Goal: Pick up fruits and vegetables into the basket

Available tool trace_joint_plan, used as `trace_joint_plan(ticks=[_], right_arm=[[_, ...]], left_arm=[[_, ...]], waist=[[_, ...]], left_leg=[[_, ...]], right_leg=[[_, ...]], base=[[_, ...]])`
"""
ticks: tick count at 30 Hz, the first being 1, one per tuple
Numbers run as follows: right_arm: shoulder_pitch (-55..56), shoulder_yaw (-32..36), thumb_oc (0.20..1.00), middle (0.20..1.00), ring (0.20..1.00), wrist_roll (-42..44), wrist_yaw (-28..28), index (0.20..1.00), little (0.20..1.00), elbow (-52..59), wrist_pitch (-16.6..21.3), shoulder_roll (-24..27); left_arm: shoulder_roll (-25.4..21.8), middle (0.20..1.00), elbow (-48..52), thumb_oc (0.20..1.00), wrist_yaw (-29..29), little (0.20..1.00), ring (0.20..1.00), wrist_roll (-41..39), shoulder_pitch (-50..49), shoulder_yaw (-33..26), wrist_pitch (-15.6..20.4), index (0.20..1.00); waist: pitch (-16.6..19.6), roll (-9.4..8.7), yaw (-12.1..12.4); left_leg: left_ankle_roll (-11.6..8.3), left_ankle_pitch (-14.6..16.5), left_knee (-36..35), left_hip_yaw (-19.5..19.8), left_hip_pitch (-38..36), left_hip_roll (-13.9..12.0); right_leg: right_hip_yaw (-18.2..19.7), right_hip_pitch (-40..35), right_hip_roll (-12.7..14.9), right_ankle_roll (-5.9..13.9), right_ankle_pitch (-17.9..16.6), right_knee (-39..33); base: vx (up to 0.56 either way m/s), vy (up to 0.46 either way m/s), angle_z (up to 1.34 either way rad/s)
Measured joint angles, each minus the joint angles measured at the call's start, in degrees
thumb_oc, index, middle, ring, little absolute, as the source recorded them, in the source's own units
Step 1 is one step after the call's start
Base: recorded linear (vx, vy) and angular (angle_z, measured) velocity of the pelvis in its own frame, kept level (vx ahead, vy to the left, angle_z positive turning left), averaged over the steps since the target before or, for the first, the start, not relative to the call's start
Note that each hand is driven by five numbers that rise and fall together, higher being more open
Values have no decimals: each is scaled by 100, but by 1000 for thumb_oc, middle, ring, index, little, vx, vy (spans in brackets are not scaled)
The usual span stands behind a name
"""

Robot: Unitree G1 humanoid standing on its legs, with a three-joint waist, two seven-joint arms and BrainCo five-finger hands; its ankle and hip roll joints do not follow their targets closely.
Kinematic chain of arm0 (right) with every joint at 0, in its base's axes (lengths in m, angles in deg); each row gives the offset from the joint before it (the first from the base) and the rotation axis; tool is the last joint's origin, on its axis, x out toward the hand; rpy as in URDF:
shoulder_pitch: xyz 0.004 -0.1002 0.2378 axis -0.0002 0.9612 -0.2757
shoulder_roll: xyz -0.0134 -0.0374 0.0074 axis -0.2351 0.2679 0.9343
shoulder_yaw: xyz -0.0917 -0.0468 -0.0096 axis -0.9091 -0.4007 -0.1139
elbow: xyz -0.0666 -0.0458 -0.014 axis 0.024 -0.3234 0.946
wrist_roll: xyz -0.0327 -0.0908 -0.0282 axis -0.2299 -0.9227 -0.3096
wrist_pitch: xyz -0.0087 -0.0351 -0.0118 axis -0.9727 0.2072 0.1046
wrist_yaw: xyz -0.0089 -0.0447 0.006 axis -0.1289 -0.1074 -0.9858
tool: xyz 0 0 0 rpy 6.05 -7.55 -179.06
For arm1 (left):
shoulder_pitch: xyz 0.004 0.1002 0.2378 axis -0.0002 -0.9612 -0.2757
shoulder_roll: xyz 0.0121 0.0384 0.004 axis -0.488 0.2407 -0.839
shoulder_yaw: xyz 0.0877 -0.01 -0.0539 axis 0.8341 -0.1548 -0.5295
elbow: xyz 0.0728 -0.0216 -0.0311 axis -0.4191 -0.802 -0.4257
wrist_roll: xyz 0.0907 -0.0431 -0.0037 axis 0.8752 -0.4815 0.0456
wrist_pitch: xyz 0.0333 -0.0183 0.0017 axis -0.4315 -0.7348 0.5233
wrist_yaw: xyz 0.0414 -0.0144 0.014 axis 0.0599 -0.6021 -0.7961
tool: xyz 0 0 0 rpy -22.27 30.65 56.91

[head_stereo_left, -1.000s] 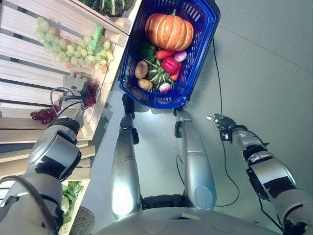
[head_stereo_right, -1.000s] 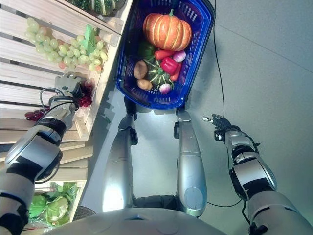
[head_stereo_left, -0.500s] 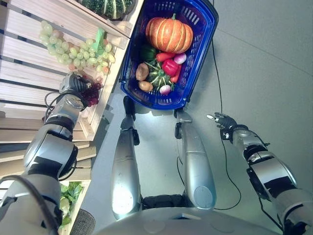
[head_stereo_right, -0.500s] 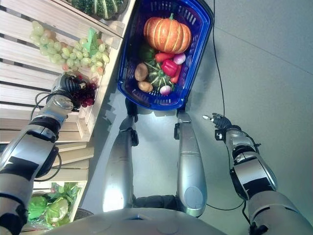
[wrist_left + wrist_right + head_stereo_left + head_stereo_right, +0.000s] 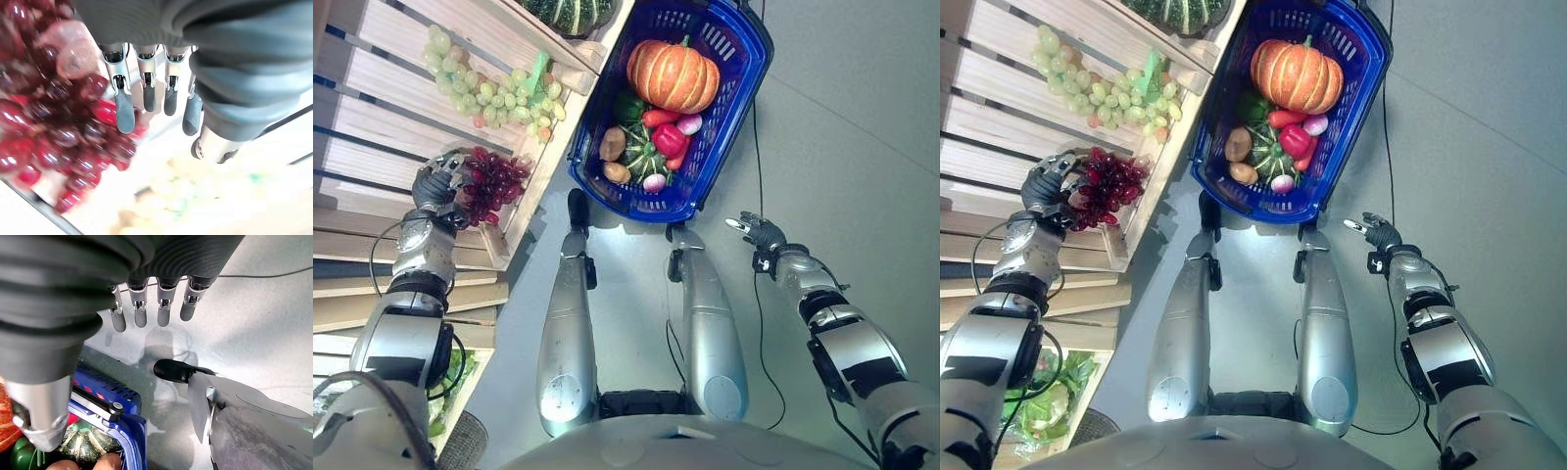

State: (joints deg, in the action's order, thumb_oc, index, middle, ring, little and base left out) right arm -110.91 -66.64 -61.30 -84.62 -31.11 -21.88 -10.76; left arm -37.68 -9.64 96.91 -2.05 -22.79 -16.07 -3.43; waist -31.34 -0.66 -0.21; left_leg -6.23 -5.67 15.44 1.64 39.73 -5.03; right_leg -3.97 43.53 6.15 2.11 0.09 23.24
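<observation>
Grapes, a dark red bunch [image 5: 492, 182], are beside the left robot hand [image 5: 434, 183] above the wooden shelf [image 5: 382, 137] left of the blue basket [image 5: 741, 76]. Right robot hand [image 5: 756, 231] hangs with relaxed fingers, empty, below and right of the basket, which holds a pumpkin [image 5: 672, 76] and other vegetables.

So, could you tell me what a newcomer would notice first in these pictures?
Probably the blue basket on the floor ahead, with a big orange pumpkin among its vegetables. Next, the left hand at the wooden shelf, its fingers beside the red grapes, while the right hand hangs open over the floor.
</observation>
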Motion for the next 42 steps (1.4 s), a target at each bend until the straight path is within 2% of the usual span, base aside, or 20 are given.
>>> trace_joint_plan(ticks=[8, 13, 17, 18, 19, 20, 21, 22, 23, 28, 34, 42], right_arm=[[50, -2, 1000, 1000, 1000, 0, -3, 1000, 1000, 9, -33, -3], [66, -2, 1000, 1000, 1000, 0, 2, 1000, 1000, 48, -43, -4], [66, -6, 1000, 1000, 1000, 2, 6, 1000, 1000, 64, -65, -4], [66, -10, 1000, 1000, 1000, 5, 7, 1000, 1000, 69, -84, -4], [66, -11, 1000, 1000, 1000, 21, 5, 1000, 1000, 81, -115, -1], [65, -16, 1000, 1000, 1000, 62, 2, 1000, 1000, 103, -137, 9], [65, -17, 1000, 1000, 1000, 98, 1, 1000, 1000, 130, -158, 18], [61, -23, 1000, 1000, 1000, 126, 2, 1000, 1000, 178, -181, 28], [59, -51, 1000, 1000, 1000, 186, -13, 1000, 1000, 211, -199, 52], [43, -236, 1000, 1000, 1000, 246, -125, 1000, 1000, 114, -116, 136], [-81, -280, 1000, 1000, 1000, 254, -166, 1000, 1000, -2, -106, 145], [-275, -374, 1000, 1000, 1000, 258, -165, 1000, 1000, -51, -117, 145]], left_arm=[[1, 200, 139, 200, 249, 200, 200, -538, 38, -103, 9, 200], [47, 200, 229, 200, 461, 200, 200, -733, 41, -114, 201, 200], [59, 200, 222, 200, 114, 200, 200, 51, 74, -77, 224, 200], [52, 200, 203, 200, -243, 200, 200, 792, 91, -11, 260, 200], [0, 366, 146, 366, -700, 366, 366, 1705, 147, 221, 296, 366], [-64, 583, 131, 583, -1156, 583, 583, 2649, 196, 483, 272, 583], [-113, 1000, 81, 1000, -1367, 1000, 1000, 3082, 246, 700, 217, 1000], [-152, 1000, 4, 1000, -1675, 1000, 1000, 3634, 279, 916, 112, 1000], [-184, 1000, -123, 1000, -2149, 1000, 1000, 4512, 395, 1248, -89, 1000], [-289, 1000, -483, 1000, -2775, 1000, 1000, 6431, 664, 2249, -591, 1000], [-218, 1000, -797, 1000, -2894, 1000, 1000, 7188, 775, 2626, -712, 1000], [-111, 1000, -1053, 1000, -2925, 1000, 1000, 7416, 947, 2748, -824, 1000]], waist=[[0, 0, -19], [0, -1, -18], [-1, -1, -17], [-1, -1, -18], [-1, -1, -17], [-1, -1, -30], [-1, -1, -28], [-1, -1, -27], [-1, -1, -46], [-1, -2, -110], [-1, -3, -182], [0, -6, -200]], left_leg=[[-2, -29, -11, 14, 0, 1], [-4, -35, -21, 21, 4, 0], [1, -51, -75, 31, 2, 0], [-1, -54, -82, 39, 5, -1], [-6, -57, -82, 46, 6, -1], [-5, -56, -83, 48, 7, -3], [-5, -56, -83, 47, 8, -3], [-4, -55, -84, 44, 11, -3], [-3, -54, -85, 34, 11, -3], [-3, -39, -96, 4, 32, -4], [-6, -37, -98, -34, 66, -4], [14, -24, -83, -35, 61, -5]], right_leg=[[-10, 9, 3, -4, 9, 29], [-19, 12, 3, -5, 10, 31], [-33, 21, 4, -4, 10, 23], [-45, 21, 4, -4, 10, 23], [-52, 21, 4, -4, 10, 25], [-56, 25, 5, -5, 11, 21], [-56, 27, 4, -5, 11, 20], [-54, 28, 5, -7, 12, 10], [-47, 29, 5, -15, 18, -18], [-32, 57, 5, -12, 16, -27], [4, 115, -1, 0, -5, -29], [12, 116, -2, 13, 2, -18]], base=[[0, 0, 0], [0, 0, 0], [0, 0, 0], [0, 0, 0], [0, 0, 0], [-4, 41, 0], [2, 54, -1], [3, 83, -2], [2, 68, -2], [-3, 23, -2], [3, 7, -2], [0, 0, 0]])
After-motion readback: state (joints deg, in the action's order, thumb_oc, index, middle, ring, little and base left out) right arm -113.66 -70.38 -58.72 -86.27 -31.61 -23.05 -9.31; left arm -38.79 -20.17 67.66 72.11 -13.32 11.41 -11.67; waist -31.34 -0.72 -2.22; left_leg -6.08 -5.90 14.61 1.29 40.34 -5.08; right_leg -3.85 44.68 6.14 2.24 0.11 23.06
